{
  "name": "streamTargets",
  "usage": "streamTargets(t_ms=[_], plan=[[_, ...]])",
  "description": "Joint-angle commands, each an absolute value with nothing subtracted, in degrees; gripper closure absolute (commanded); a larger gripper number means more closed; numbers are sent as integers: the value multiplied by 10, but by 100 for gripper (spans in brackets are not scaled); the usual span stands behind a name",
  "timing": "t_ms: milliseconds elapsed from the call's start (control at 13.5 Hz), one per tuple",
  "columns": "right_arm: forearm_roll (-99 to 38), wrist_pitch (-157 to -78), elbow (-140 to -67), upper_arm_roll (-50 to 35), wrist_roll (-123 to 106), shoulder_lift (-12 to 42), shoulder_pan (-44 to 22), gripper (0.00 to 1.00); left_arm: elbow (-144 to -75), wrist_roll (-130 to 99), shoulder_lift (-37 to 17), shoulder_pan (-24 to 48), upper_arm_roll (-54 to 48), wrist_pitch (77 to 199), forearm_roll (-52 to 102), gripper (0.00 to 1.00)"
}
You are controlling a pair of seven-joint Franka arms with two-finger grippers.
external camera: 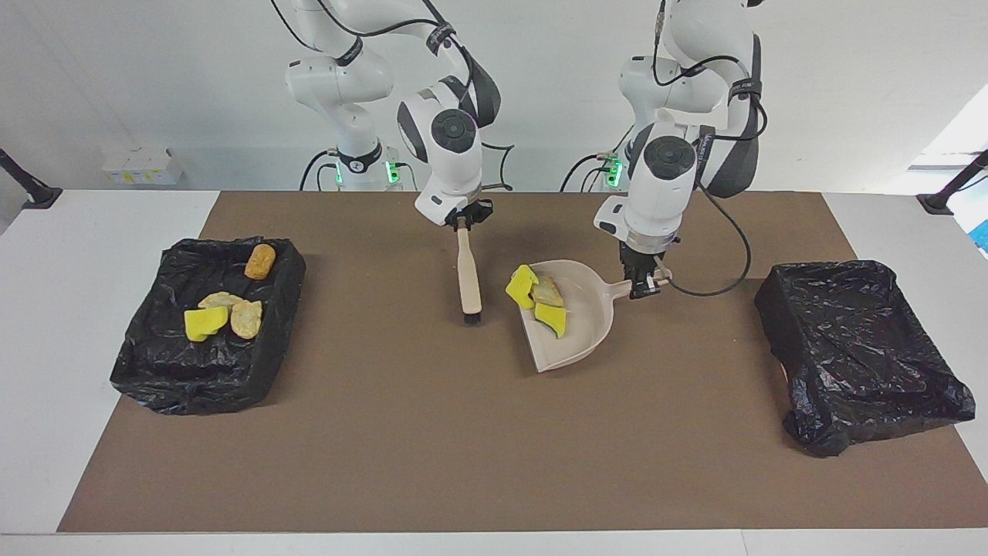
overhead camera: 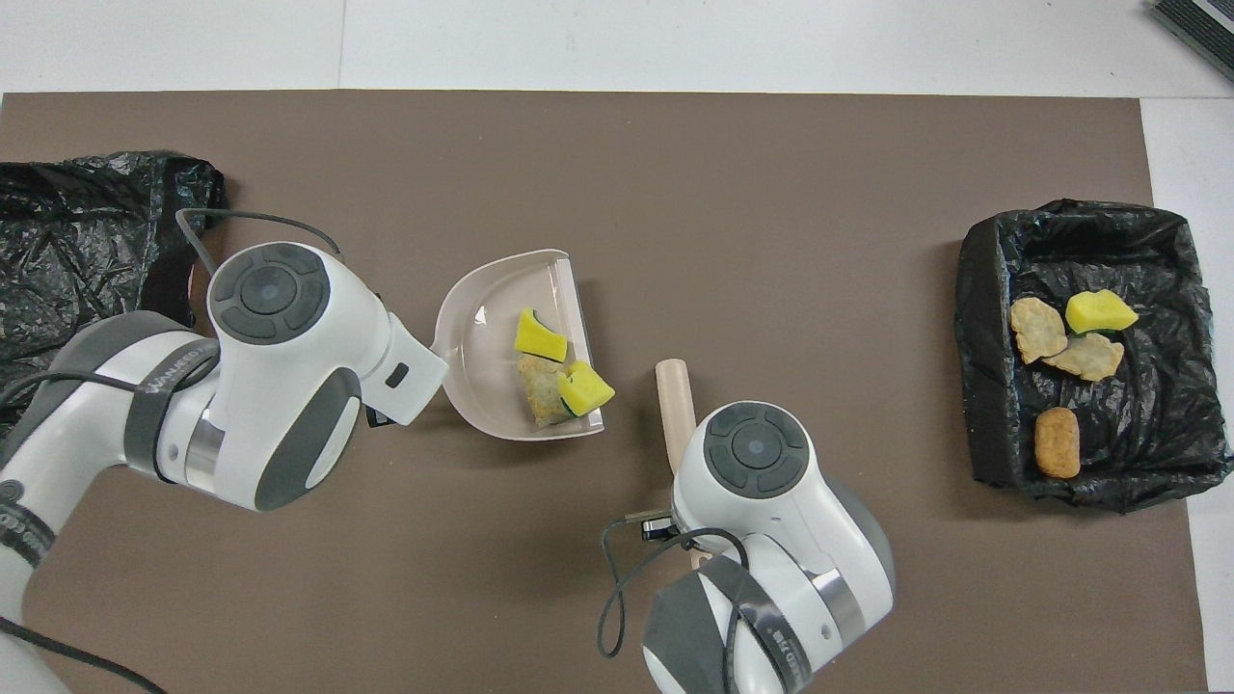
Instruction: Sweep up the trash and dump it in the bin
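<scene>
Bright, even, from above. Soft short shadows on the flat brown table mat (external camera: pixel 463 432). Small glare on the crinkled black plastic bin liner (external camera: pixel 857 347). Sharp, undistorted in both views.
</scene>
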State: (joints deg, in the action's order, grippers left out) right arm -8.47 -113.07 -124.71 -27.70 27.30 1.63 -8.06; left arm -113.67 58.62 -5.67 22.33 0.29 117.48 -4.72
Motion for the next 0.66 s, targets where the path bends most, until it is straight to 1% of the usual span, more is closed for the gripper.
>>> streamTargets(t_ms=[0,221,443,591], plan=[[-93,-1161,-1248,-279,308,27,-97,100,-1109,646,-35,184,-1,1137,-26,100],[-91,-1196,-1244,-278,363,44,-139,100,-1076,701,-29,135,-1,1112,-14,100],[-87,-1203,-1235,-278,402,46,-178,100,-1014,708,-32,91,3,1051,5,100],[-86,-1217,-1236,-278,410,55,-193,100,-998,714,-29,42,4,1022,4,100]])
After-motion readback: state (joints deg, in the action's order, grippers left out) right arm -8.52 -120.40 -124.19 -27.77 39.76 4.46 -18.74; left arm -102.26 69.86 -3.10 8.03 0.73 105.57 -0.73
